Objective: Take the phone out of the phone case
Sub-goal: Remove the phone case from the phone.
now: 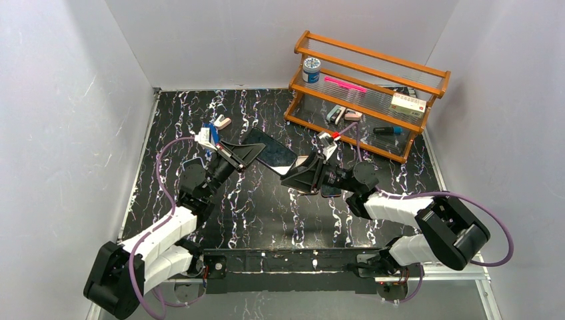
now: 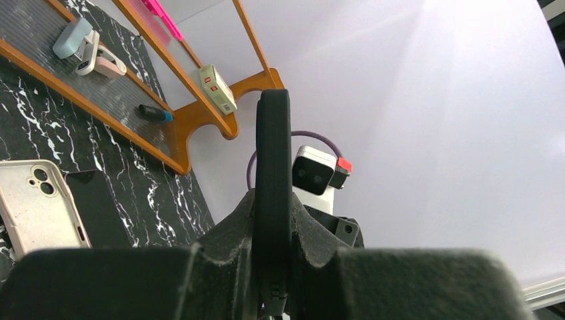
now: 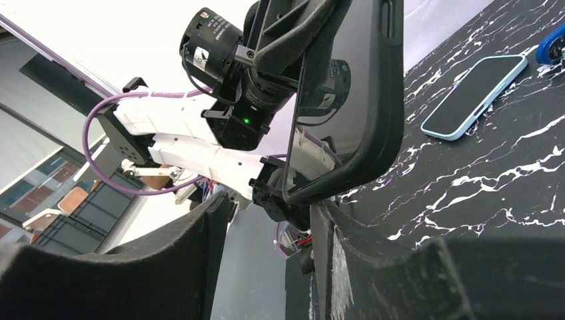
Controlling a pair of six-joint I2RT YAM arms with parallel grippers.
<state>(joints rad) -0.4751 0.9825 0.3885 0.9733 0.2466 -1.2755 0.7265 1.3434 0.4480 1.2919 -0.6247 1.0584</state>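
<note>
The black phone case [image 1: 270,150] with a dark glossy phone in it hangs above the middle of the table. My left gripper [image 1: 243,155] is shut on its left end. In the left wrist view the case [image 2: 273,133] stands edge-on, pinched between the two fingers of the left gripper [image 2: 273,200]. My right gripper [image 1: 300,175] is at the case's right end with its jaws apart. In the right wrist view the case [image 3: 353,100] has its lower corner just above the right finger of the right gripper [image 3: 270,207], and nothing sits between the fingers.
A wooden rack [image 1: 370,87] with small items stands at the back right. A beige phone [image 2: 36,207] and a black one [image 2: 100,207] lie on the marbled table under my right arm. A light blue phone [image 3: 476,97] lies flat further off. White walls close in both sides.
</note>
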